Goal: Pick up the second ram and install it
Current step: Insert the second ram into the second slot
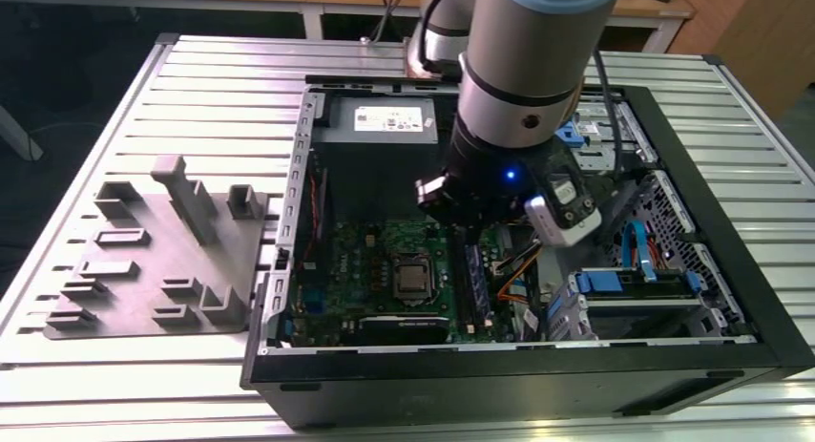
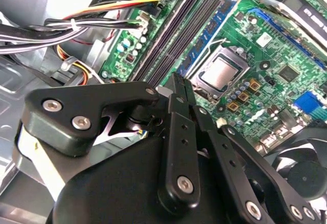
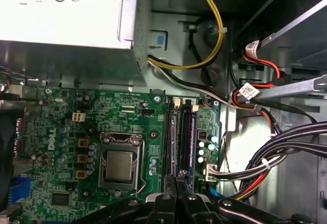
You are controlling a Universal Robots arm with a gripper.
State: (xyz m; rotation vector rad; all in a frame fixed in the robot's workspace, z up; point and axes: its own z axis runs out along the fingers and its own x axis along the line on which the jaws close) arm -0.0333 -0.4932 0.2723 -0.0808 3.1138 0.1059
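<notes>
The claw [image 2: 180, 83] was pinched together, tips just above the motherboard [image 3: 66, 127] slots inside the PC case [image 1: 510, 385]. The second ram [image 3: 190, 142] looked seated in a slot, near the CPU socket [image 3: 120, 162].

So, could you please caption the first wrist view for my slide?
Tool over the memory slots on the motherboard, beside the CPU socket.

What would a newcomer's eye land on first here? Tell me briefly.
The big grey robot arm reaching down into the open computer case at the exterior view's centre grabs attention first. Its gripper hangs over the long black memory slots, beside the silver processor socket on the green motherboard. On the exterior view's left, a grey fixture with upright blocks lies on the slatted table.
</notes>
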